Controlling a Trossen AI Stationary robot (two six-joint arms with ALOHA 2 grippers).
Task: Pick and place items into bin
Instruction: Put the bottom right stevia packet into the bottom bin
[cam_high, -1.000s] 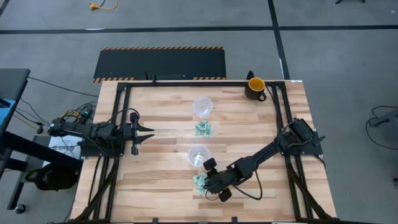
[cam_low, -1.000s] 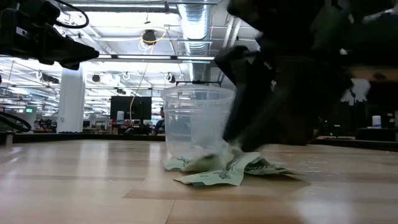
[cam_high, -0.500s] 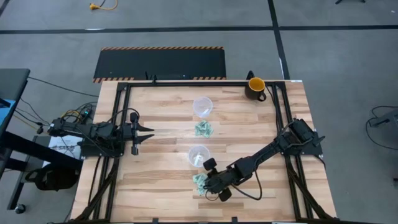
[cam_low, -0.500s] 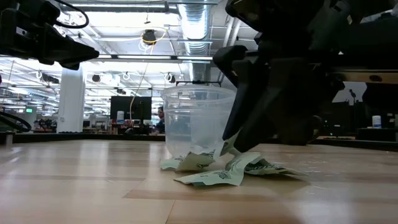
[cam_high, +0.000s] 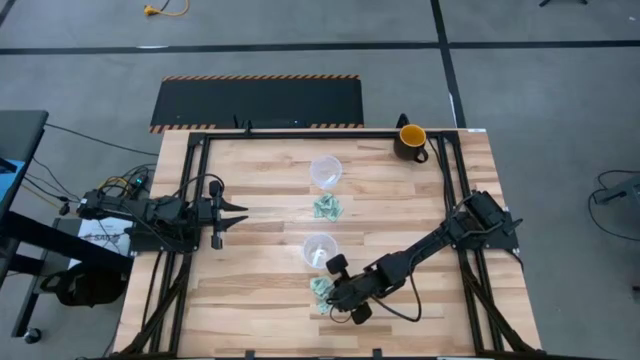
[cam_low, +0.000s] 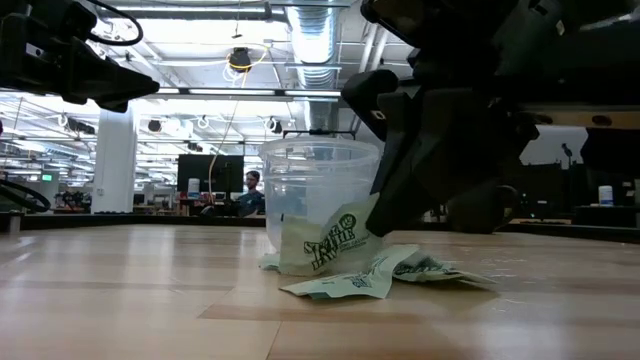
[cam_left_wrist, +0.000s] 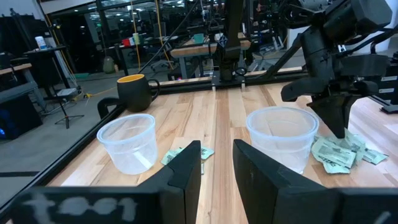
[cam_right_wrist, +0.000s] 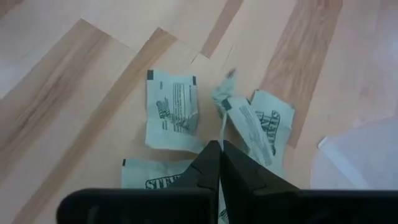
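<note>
On the wooden table (cam_high: 260, 200), the right gripper (cam_low: 375, 222) is closed on one packet (cam_low: 330, 243), lifting it from the pile (cam_low: 385, 275) at 6 o'clock of the cup (cam_low: 318, 195) for transfer. The left gripper (cam_high: 238, 211), open, waits at 9 o'clock.

Worktop layout in the high view
Mug (cam_high: 410, 140) upper right; far cup (cam_high: 326, 171) at centre top, a packet pile (cam_high: 327, 207) below it, near cup (cam_high: 319, 250) lower, second pile (cam_high: 322, 289) beneath; right hand (cam_high: 336, 294) there, left hand (cam_high: 240, 212) mid-left

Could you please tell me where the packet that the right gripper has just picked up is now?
In the low view, the packet hangs pinched in the right gripper, lifted just off the table in front of the near clear cup, above the remaining packets.
</note>
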